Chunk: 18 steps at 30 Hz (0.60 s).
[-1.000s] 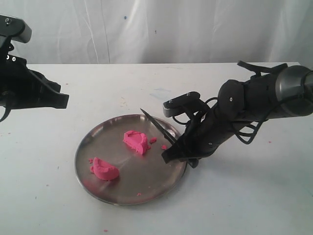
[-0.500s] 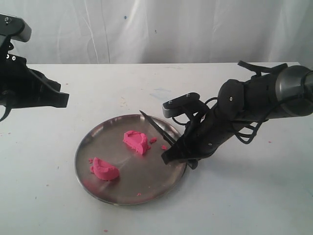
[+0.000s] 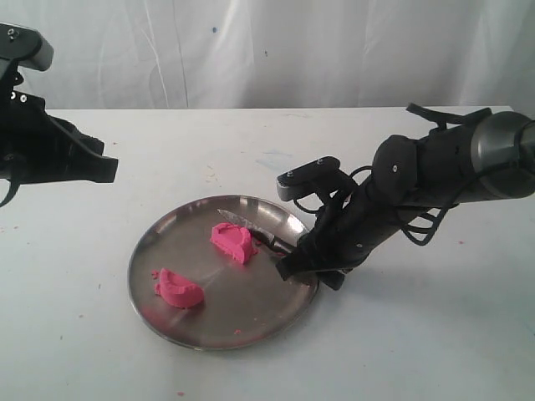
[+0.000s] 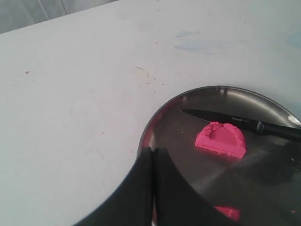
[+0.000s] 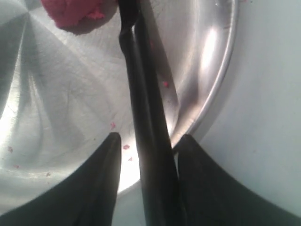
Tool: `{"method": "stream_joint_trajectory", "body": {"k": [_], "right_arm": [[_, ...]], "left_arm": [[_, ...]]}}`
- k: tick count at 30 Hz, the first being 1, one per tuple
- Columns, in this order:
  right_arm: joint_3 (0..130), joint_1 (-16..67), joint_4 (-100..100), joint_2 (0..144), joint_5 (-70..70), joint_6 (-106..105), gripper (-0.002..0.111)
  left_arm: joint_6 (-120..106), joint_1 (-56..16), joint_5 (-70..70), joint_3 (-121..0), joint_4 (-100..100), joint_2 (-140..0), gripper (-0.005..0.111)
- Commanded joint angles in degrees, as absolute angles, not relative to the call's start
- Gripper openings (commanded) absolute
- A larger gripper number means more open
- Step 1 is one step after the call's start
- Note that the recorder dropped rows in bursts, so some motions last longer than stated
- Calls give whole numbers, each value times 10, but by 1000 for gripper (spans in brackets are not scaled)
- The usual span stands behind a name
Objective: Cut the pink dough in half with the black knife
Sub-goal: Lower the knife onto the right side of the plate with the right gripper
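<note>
The pink dough lies in two chunks on the steel plate (image 3: 242, 313): one (image 3: 232, 241) near the middle, the other (image 3: 177, 289) by the front left rim. Flat on the plate behind the middle chunk rests the black knife (image 3: 249, 229), its tip pointing left. My right gripper (image 3: 288, 266) is low at the plate's right rim and open; in the right wrist view the knife handle (image 5: 148, 141) lies loose between its fingers, with a gap on one side. My left gripper (image 3: 107, 170) hangs shut and empty, high at the far left, its fingertips (image 4: 153, 155) pressed together.
Tiny pink crumbs (image 5: 113, 125) dot the plate and the white table (image 3: 418, 334). A white curtain (image 3: 292, 50) closes the back. The left wrist view shows the plate rim (image 4: 157, 117), one dough chunk (image 4: 221, 140) with the knife (image 4: 225, 121) behind it, and part of the other chunk.
The knife, held tilted with its tip up a second ago, has dropped flat onto the plate beside the middle chunk. My right gripper's fingers have spread apart. The left arm has not moved.
</note>
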State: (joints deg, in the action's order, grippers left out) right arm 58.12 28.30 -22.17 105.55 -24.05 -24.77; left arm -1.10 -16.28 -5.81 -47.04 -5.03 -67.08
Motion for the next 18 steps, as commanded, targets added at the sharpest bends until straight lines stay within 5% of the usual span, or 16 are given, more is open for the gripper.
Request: {"method": "stream_joint_trajectory", "body": {"k": [1,18], "right_arm": [[582,280,-225,1055,-237,-254,38],[582,280,-159,968,-216,-255,38]], "left_arm": [[-9,-162,-56,-467,-57,-668,0],[-9,-162,-56,-467,-57,-668,0]]}}
